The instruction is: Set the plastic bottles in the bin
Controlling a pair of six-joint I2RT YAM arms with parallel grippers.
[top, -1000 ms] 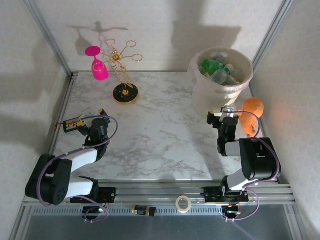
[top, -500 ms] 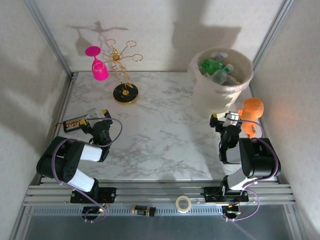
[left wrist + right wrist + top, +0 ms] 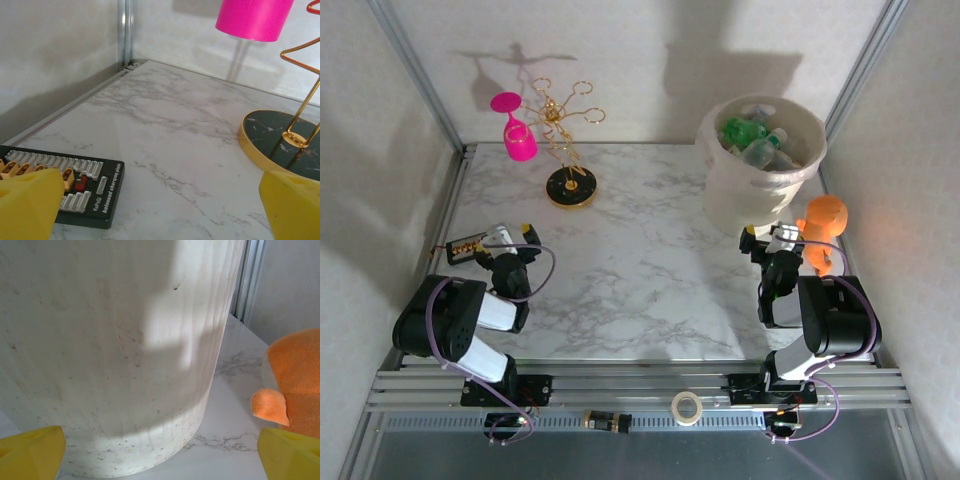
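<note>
Several plastic bottles [image 3: 752, 138], green and clear, lie heaped inside the cream-white bin [image 3: 760, 190] at the back right of the marble table. The bin's speckled wall [image 3: 115, 365] stands close in front of my right gripper [image 3: 160, 460] [image 3: 770, 240], which is open and empty, low near the table just in front of the bin. My left gripper [image 3: 160, 210] is open and empty too, folded back at the left side of the table [image 3: 510, 238], its yellow fingertips [image 3: 30, 200] wide apart near the black charging board.
A black charging board with gold plugs [image 3: 467, 247] [image 3: 65, 185] lies by the left gripper. A gold glass rack on a black base [image 3: 570, 185] [image 3: 290, 145] holds a pink wine glass [image 3: 515, 125] [image 3: 252, 17]. An orange figure [image 3: 823, 228] [image 3: 295, 385] stands right of the bin.
The left arm has shifted slightly, its gripper still near the black board. The right gripper shifted slightly toward the orange figure and has since held still.
</note>
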